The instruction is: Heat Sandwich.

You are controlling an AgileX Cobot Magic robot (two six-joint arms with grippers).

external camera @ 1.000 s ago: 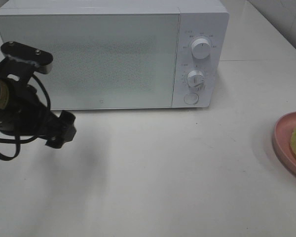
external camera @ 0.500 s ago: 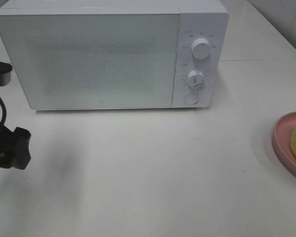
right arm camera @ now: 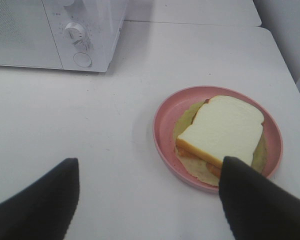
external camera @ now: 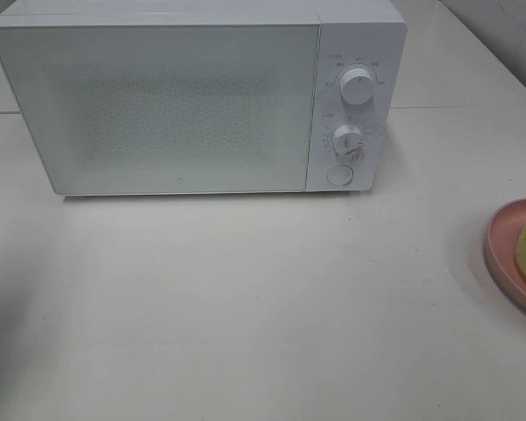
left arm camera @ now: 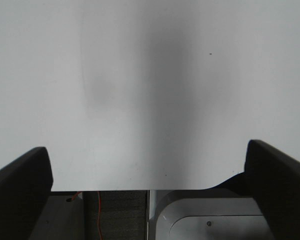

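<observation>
Left tool [left arm camera: 149, 175]: its two dark fingers stood wide apart with nothing between them, above bare white worktop [external camera: 245, 298] near that worktop's edge; the high view did not show it
Microwave [external camera: 202, 96]: white, at the back left of the worktop, door closed, two knobs and a round button on its right-hand panel
Worktop: white, bare in front of the microwave
Plate [right arm camera: 165, 125]: round and pink, at the far right of the worktop, well apart from the microwave and cut off by the high view's right edge
In the plate: the sandwich [right arm camera: 222, 131], lying flat and smaller than the plate
Sandwich heading: nearly square, so no clear long axis; its rounded top edge pointed toward the far right corner of the worktop, away from the microwave
Sandwich layers: white bread on top, pale green leaf and orange filling showing past its edges
Right tool [right arm camera: 147, 197]: fingers apart, gripping nothing, hovering above the worktop just beside the plate
</observation>
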